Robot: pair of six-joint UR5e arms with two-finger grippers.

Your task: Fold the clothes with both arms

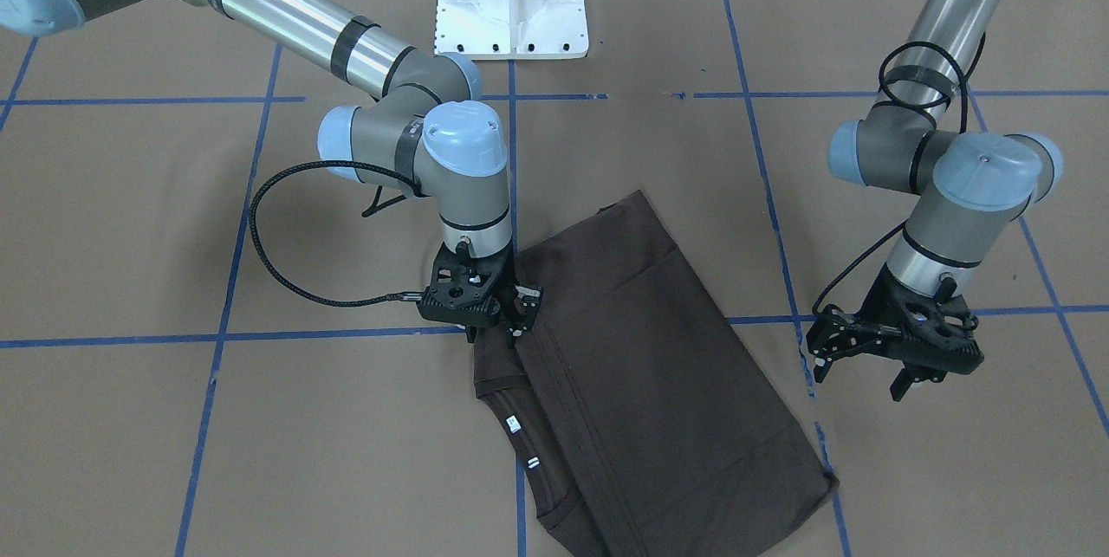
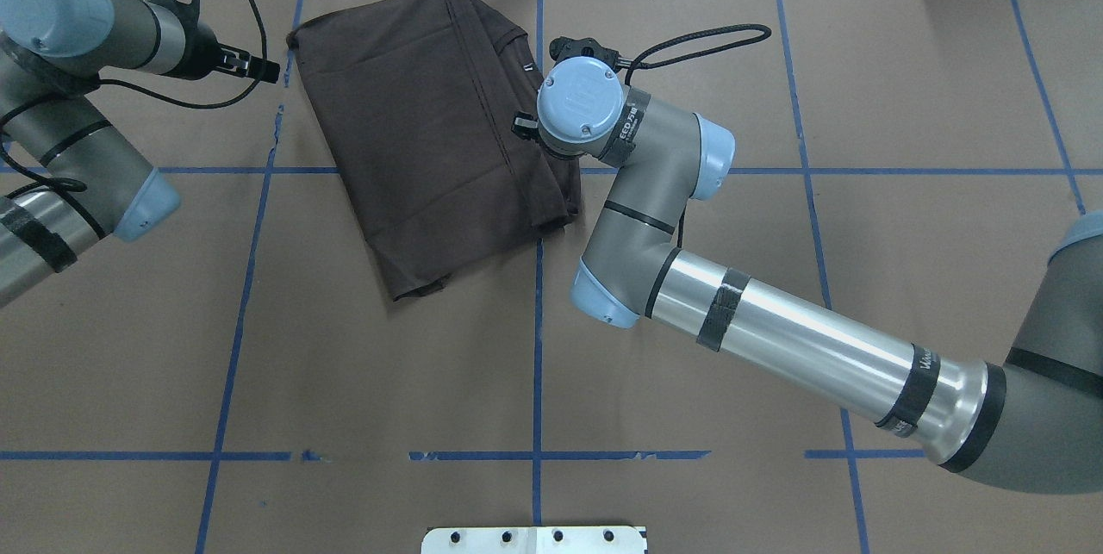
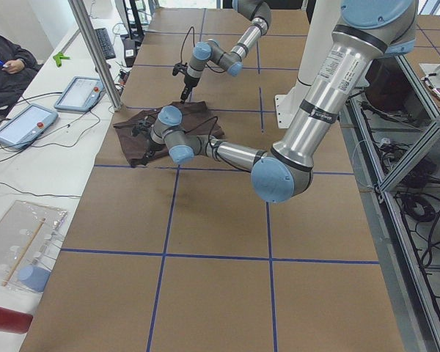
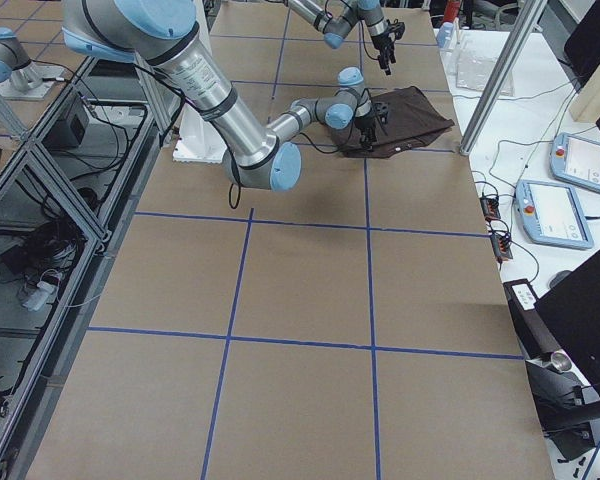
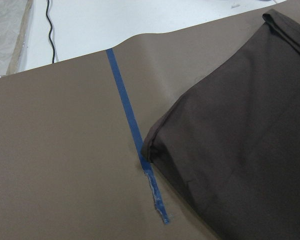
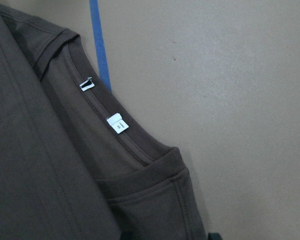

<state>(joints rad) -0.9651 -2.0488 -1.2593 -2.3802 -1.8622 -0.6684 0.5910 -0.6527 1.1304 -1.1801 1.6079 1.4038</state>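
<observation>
The dark brown T-shirt [image 1: 650, 366] lies folded into a rough rectangle on the brown table, also shown in the overhead view [image 2: 431, 123]. Its ribbed collar [image 6: 135, 150] with white neck tags [image 6: 116, 123] shows at one side. My right gripper [image 1: 496, 336] points down at the shirt's folded edge beside the collar. Its jaws look open and the cloth lies flat beneath them. In the overhead view the right wrist [image 2: 582, 102] hides it. My left gripper [image 1: 858, 379] is open and empty, above bare table beside the shirt's other long edge. The left wrist view shows a shirt corner [image 5: 155, 145].
The white base pedestal [image 1: 511, 3] stands at the robot's side of the table. Blue tape lines [image 5: 127, 110] cross the brown paper table cover. The shirt's far end lies near the table's edge. Tablets [image 3: 81, 92] and cables lie on a white bench beyond it.
</observation>
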